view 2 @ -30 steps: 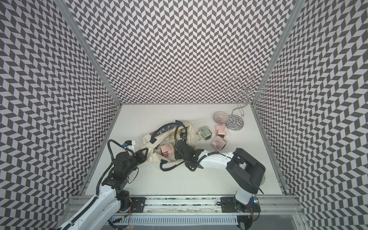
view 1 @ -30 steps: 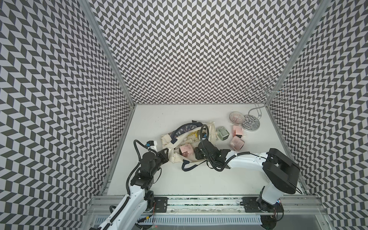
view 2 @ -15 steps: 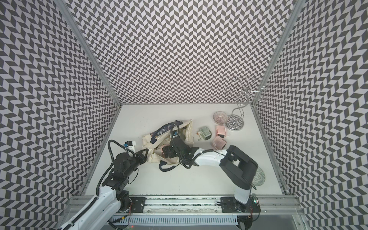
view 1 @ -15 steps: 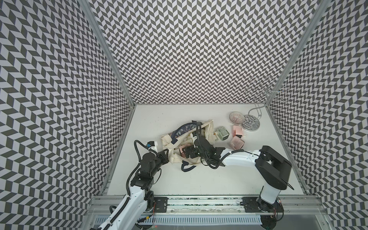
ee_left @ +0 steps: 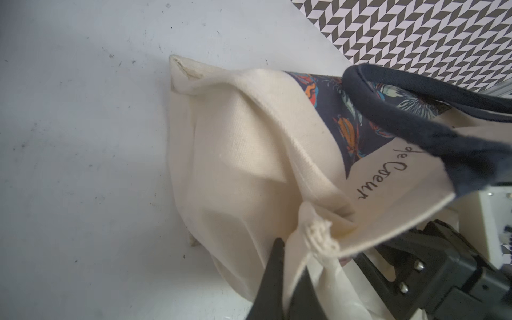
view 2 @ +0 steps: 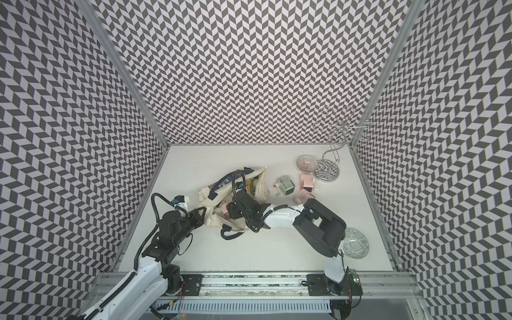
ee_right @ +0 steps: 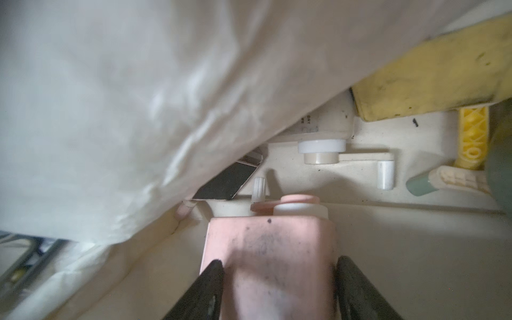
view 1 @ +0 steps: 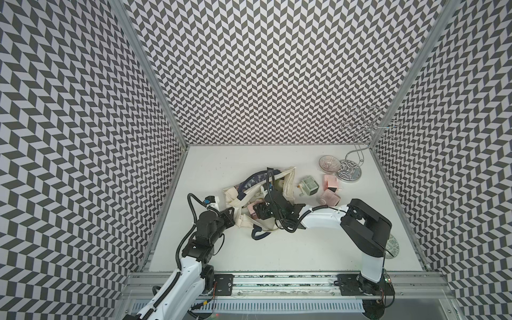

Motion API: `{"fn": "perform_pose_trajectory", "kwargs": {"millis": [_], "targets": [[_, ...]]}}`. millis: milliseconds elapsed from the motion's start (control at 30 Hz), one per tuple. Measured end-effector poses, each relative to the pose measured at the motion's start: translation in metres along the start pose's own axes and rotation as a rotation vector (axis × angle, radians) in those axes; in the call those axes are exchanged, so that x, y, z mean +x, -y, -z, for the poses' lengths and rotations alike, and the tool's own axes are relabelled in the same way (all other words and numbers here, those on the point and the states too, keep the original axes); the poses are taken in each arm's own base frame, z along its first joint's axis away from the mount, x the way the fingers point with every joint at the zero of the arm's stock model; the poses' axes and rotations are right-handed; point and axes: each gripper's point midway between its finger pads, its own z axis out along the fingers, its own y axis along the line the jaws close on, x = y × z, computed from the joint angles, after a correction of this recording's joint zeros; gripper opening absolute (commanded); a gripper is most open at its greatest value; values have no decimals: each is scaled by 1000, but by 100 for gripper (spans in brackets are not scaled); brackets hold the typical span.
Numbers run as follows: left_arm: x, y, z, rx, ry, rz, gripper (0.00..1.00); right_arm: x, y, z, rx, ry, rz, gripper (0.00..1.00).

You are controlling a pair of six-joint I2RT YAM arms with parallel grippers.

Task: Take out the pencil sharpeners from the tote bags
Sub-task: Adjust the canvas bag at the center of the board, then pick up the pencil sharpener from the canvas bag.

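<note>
One tote bag (view 1: 289,185) lies crumpled mid-table. Three pencil sharpeners sit outside it near the glass bowl (view 1: 329,163): a green sharpener (view 1: 309,189), a far pink sharpener (view 1: 330,189) and a near pink sharpener (view 1: 329,199). Inside the bag, three more show (cloth may hide others): a cream sharpener (ee_right: 324,130), a yellow sharpener (ee_right: 432,83) and a smudged pink sharpener (ee_right: 270,243). The right gripper (ee_right: 279,266) clasps the smudged one, jaws partly spread against both its sides. The left gripper (ee_left: 291,263) pinches the bag's cloth tight.

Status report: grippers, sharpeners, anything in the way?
Left gripper shut on tote bag. Right gripper shut on pink sharpener inside. Bag sags over it.
</note>
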Motion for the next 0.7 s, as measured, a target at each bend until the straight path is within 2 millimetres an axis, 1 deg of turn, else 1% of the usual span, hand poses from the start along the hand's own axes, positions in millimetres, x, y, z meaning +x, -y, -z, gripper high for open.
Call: {"fn": "perform_pose_trajectory", "kwargs": {"millis": [100,233,300,400,467,533,600,700], "targets": [[-1,-1,0,-13,5,-2,0,0,3,6,11,14,1,55],[-2,-2,0,-18,11,-2,0,1,6,24,13,27,3,53],[-2,-3,0,-16,13,-1,0,-3,6,34,7,40,3,53],[0,-4,-1,-15,15,1,0,-13,2,49,-11,74,1,54],[-1,-4,-1,-14,16,2,0,-22,-2,57,-26,98,1,58],[-1,-4,-1,-14,16,2,0,-27,-5,60,-34,110,7,62],[-1,-3,-1,-13,17,0,0,-26,-6,58,-29,99,15,66],[-2,-3,-1,-14,17,-4,0,-22,-8,47,-13,62,29,74]]}}
